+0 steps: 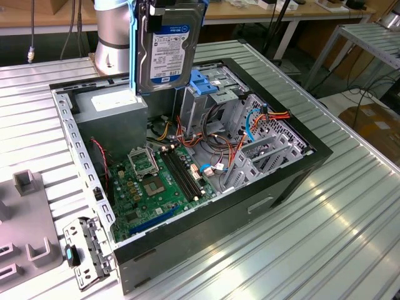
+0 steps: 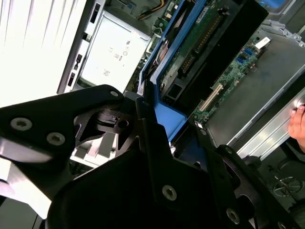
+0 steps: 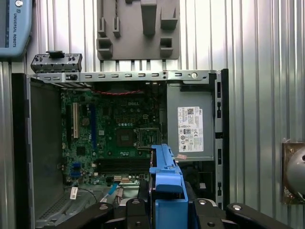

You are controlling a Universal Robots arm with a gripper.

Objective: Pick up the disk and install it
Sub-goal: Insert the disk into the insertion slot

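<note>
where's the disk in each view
Exterior view: the disk held upright above the open case, near the power supply.
Second wrist view: the disk slants away from the gripper, beside the power supply.
First wrist view: the disk edge-on, beside the power supply.
Shared landmark: the power supply's white label.

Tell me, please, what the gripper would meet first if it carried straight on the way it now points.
Pointing down into the open computer case, the gripper, shut on the disk, would probably bring the disk onto the power supply edge first; depth is unclear.
</note>
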